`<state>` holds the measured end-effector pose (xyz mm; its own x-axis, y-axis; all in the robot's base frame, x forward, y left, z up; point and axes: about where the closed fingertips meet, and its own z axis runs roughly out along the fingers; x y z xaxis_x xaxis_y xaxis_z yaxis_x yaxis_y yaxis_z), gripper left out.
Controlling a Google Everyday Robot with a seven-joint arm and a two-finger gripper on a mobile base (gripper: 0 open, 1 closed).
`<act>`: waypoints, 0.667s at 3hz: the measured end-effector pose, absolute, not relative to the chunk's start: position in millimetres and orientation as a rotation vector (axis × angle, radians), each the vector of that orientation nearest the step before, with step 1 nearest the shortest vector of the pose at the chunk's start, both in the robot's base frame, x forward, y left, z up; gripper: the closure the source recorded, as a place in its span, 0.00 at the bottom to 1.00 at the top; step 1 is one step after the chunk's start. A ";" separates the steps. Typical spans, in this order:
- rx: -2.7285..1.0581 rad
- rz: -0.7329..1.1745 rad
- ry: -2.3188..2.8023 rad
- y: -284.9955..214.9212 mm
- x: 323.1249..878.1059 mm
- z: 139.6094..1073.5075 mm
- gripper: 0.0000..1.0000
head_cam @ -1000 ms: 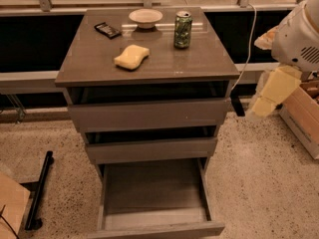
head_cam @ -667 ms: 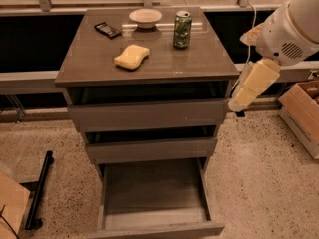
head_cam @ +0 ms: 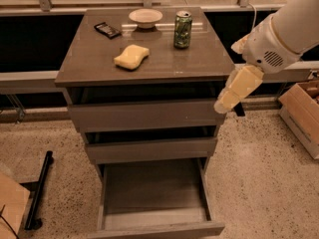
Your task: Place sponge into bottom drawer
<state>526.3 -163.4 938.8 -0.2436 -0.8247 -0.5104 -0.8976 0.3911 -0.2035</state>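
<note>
The pale yellow sponge (head_cam: 131,57) lies on the grey-brown cabinet top (head_cam: 99,59), left of centre. The bottom drawer (head_cam: 154,193) is pulled out wide, its flat grey base bare. My gripper (head_cam: 227,101) hangs on the white arm at the cabinet's right edge, level with the top drawer front, well to the right of the sponge and apart from it. It holds nothing that I can see.
A green can (head_cam: 183,29), a white bowl (head_cam: 145,17) and a small dark flat object (head_cam: 107,30) stand at the back of the top. A cardboard box (head_cam: 304,116) sits on the floor at right; a black bar (head_cam: 39,190) lies at left.
The arm and gripper have moved left, from beside the cabinet to its right edge. The sponge and the drawers have not moved.
</note>
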 end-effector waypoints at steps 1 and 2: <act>-1.386 0.285 2.075 -125.0 563.6 914.1 0.00; -1.296 0.372 2.015 -88.4 610.8 894.2 0.00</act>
<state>610.8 -88.4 894.2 -0.2529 -0.6784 -0.6898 -0.8801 0.4575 -0.1273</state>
